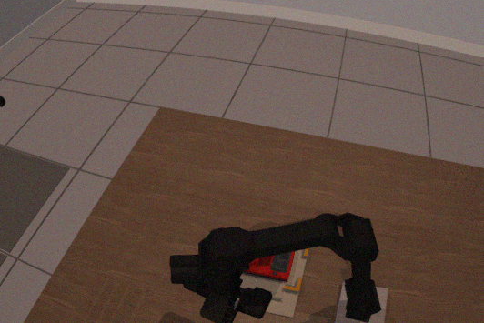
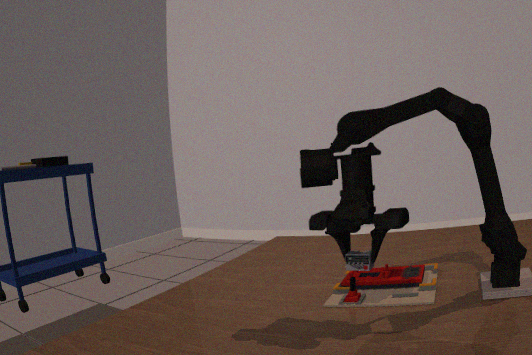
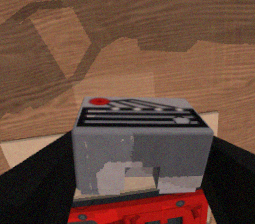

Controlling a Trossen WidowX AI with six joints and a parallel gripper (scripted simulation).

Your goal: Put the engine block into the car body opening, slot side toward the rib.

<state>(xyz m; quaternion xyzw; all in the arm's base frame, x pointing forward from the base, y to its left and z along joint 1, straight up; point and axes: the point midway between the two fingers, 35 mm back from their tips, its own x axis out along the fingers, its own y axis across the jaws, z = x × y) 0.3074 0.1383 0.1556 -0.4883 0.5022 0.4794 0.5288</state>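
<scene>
While the wrist view reveals the slot of the engine block [image 2: 358, 260] [image 3: 142, 150], clamped in the pincer [image 2: 359, 259] [image 3: 136, 138], the top view hides it.

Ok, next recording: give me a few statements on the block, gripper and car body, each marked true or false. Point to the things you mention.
1. The gripper [image 2: 359, 263] [image 3: 136, 138] is shut on the engine block [image 2: 358, 261] [image 3: 142, 150]. True.
2. The engine block sits all the way down in the car body [image 1: 268, 271] [image 2: 390, 277] [image 3: 142, 210]. False: it is held above it.
3. The car body is blue. False: it is red.
4. A red dot marks the top of the engine block. True.
5. The blue cart [image 2: 55, 171] stands on the wooden table [image 1: 205, 163] [image 2: 280, 269] [image 3: 187, 65]. False: it stands on the tiled floor [image 1: 196, 81] [image 2: 165, 274].
</scene>
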